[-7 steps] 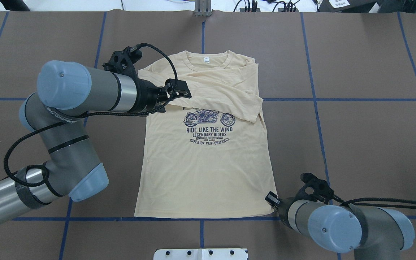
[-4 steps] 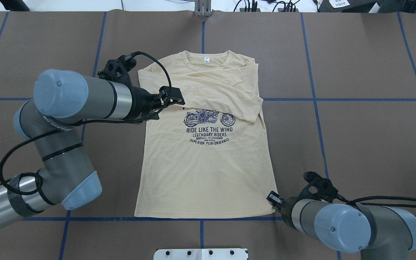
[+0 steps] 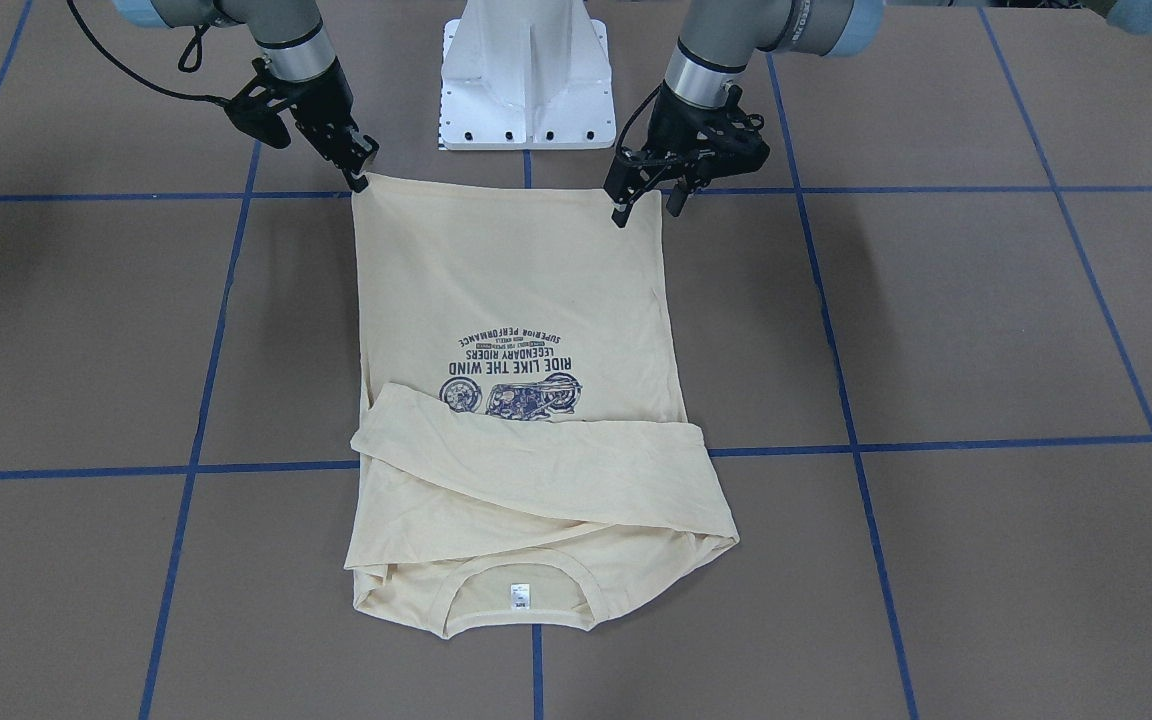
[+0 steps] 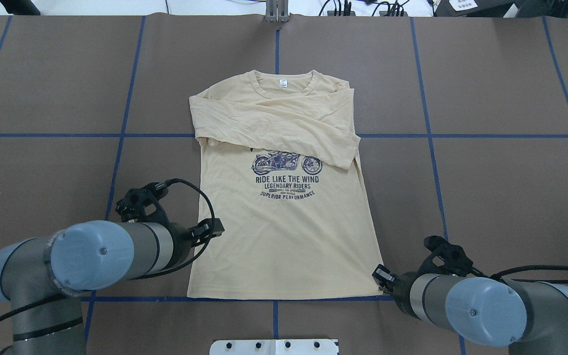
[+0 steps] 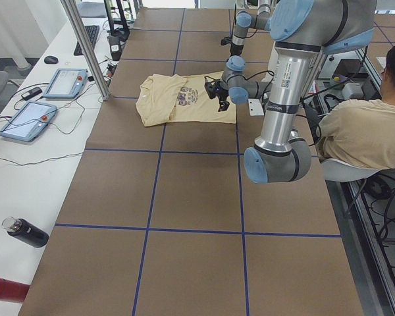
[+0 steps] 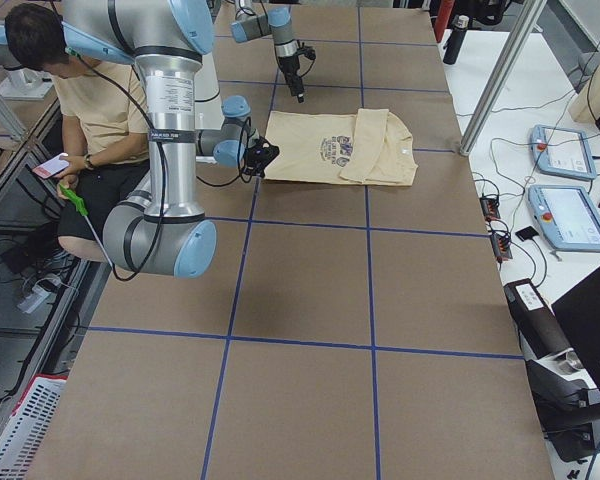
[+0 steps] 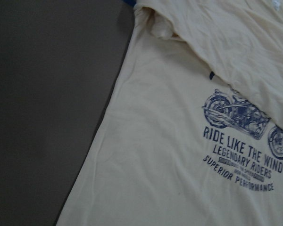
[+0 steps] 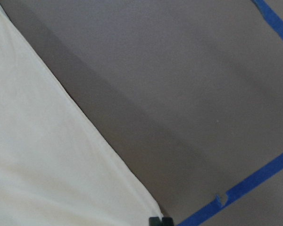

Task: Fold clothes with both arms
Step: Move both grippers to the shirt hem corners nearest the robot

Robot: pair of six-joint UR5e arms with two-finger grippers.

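- Left claw [image 3: 648,206]: jaws spread, nothing held, poised across the side edge of the T-shirt [image 4: 284,236], just up from the hem corner on the robot's left; appears to be above the cloth rather than on it
- Right claw [image 3: 360,170]: tips down at the opposite hem corner; closed, with the corner of the cloth pinched
- T-shirt flat and print up in the middle of the desk [image 4: 501,197], collar away from the robot, both sleeves [image 4: 284,123] crossed over the chest, hem [image 4: 284,295] just beside the blue tape line [image 4: 131,299] nearest the pedestal base [image 3: 526,70]
- Judged risk: uneven grasp, one claw up the side edge and the other at the very corner, giving a skewed lift and a crooked fold
- Judged risk: single-layer pinch at either corner, leaving the back panel on the desk
- Judged risk: cloth slipping out of the right claw, given so little fabric between its tips
- Judged risk: loose crossed sleeves sliding off the chest if the hem is dragged rather than carried over
- Judged risk: left wrist cable [image 4: 188,182] looping near the side edge, able to ruffle it
- Edges: side edges straight, hem flat except at the corner pinched in the right claw
- Room: open desk surface either side of the shirt and beyond the collar; tightest between hem and pedestal base
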